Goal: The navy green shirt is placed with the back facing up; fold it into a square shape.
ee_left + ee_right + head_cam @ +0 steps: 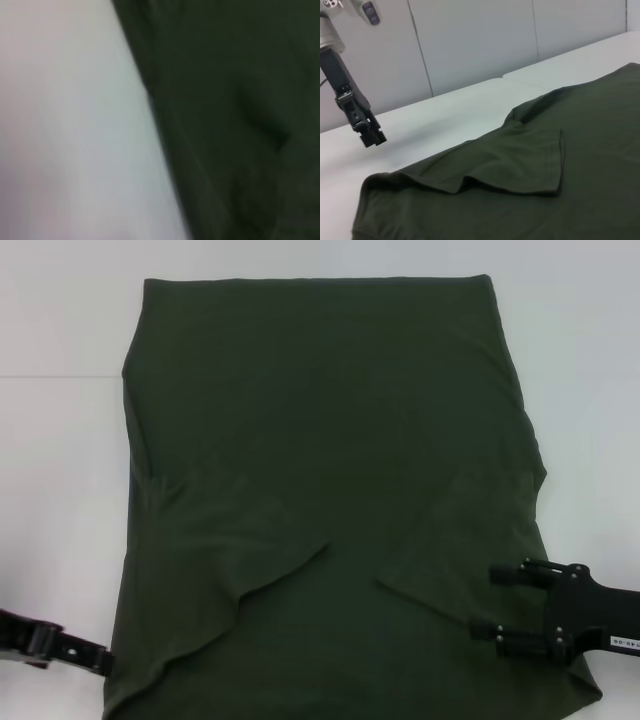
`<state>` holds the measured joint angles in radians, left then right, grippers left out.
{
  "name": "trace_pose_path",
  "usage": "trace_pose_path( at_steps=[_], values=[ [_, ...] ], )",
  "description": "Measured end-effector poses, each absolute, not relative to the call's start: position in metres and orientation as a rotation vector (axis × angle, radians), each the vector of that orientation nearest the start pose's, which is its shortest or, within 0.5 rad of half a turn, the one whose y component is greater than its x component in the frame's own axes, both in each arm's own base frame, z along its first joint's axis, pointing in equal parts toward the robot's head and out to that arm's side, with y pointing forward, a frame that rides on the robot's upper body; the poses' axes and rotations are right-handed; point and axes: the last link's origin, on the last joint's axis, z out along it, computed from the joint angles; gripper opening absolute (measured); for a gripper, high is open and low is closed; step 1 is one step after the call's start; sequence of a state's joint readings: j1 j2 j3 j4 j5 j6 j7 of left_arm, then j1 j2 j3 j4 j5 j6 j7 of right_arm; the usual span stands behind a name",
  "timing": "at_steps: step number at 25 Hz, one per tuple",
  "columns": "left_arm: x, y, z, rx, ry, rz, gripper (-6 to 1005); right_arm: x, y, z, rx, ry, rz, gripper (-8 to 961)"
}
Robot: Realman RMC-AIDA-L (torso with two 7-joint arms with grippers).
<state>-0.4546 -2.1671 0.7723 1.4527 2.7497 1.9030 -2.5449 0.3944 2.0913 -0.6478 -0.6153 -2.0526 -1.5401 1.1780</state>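
The bottom of the navy green shirt is cut off by the head view's lower edge. The left gripper shows only a little at the shirt's side. The left wrist view is all blurry, so the cloth there looks smudged.

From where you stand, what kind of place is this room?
Probably a lab or test workspace, not a home. A plain white table holds only the navy green shirt, bare grey wall panels stand behind it, and the left gripper hangs over the table.
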Motion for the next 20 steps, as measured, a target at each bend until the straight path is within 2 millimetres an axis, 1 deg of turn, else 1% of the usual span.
trace_pose_path(
  at_steps=[3, 8, 15, 18, 20],
  values=[
    [-0.258, 0.292, 0.064, -2.272, -1.663, 0.375, 908, 0.311, 0.288, -0.013, -2.68, 0.602, 0.596, 838],
    [-0.246, 0.294, 0.053, -2.329, -1.583, 0.466, 907, 0.311, 0.292, -0.011, -2.655, 0.602, 0.602, 837],
    [-0.239, 0.293, 0.041, -2.383, -1.436, 0.541, 907, 0.315, 0.295, -0.003, -2.592, 0.62, 0.619, 837],
    [-0.235, 0.291, 0.029, -2.41, -1.351, 0.606, 907, 0.316, 0.296, -0.002, -2.576, 0.626, 0.623, 837],
    [-0.234, 0.292, 0.026, -2.409, -1.344, 0.615, 907, 0.316, 0.296, -0.001, -2.572, 0.627, 0.624, 837]
  ],
)
